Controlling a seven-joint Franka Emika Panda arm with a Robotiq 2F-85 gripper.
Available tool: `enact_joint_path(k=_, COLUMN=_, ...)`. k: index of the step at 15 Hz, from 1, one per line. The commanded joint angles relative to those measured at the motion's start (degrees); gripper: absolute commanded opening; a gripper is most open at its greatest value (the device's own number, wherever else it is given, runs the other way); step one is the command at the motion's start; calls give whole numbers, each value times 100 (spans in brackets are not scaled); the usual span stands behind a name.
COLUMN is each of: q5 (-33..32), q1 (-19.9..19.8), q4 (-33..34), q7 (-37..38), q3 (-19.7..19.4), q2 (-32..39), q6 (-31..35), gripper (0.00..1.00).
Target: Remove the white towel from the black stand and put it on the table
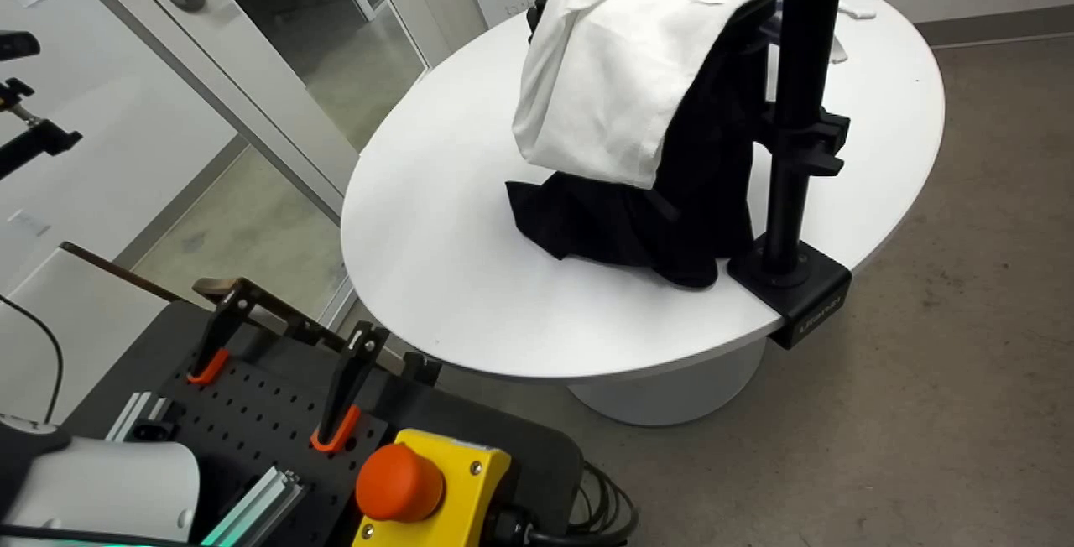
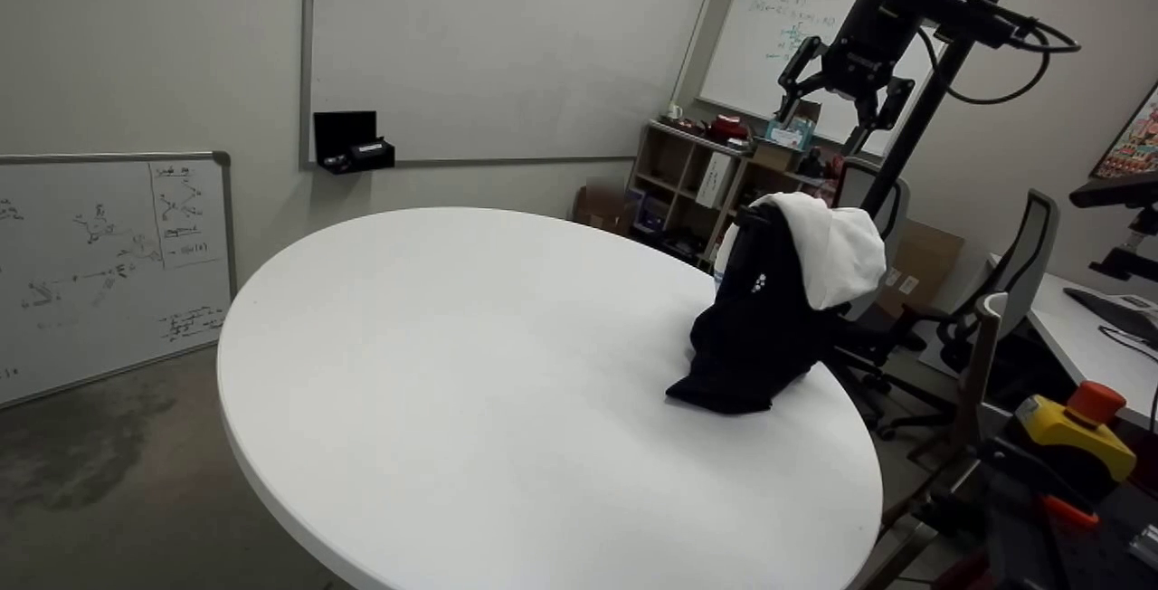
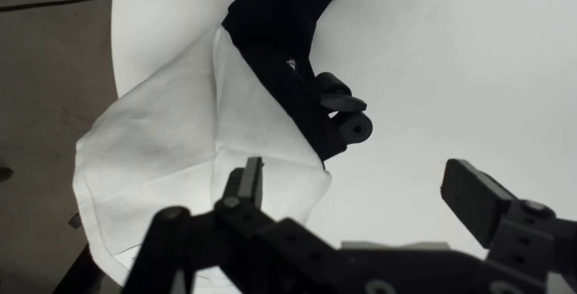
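Note:
The white towel (image 1: 621,85) hangs draped over a black cloth (image 1: 604,220) on the black stand (image 1: 801,69), which is clamped to the table's edge. The towel also shows in an exterior view (image 2: 841,251) and fills the left of the wrist view (image 3: 167,136). The black cloth reaches down onto the white round table (image 1: 428,270). My gripper (image 2: 819,128) is open and empty, above the towel and apart from it. In the wrist view my gripper (image 3: 354,174) has its left finger over the towel and its right finger over the tabletop. The towel hides the stand's upper arm.
Black knobs (image 3: 356,127) of the stand stick out beside the cloth. A yellow box with a red button (image 1: 436,480) and orange-tipped clamps (image 1: 340,396) sit on the dark robot cart (image 1: 520,429). Chairs (image 2: 986,291) and a shelf (image 2: 697,178) stand beyond the table.

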Motion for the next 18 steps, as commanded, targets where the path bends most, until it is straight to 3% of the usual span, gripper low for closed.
enact_joint_path(k=1, q5=-386, q1=22, q4=167, q7=316, q3=-133, q2=327, q6=252, gripper=100)
enact_joint_path(k=8, q5=-900, q1=27, q4=145, q7=569, q3=-415, q2=644, q6=373, gripper=100)
enact_joint_path(k=18, q5=-943, q1=187, q4=69, q7=641, q3=-480, q2=949, q6=613, gripper=97)
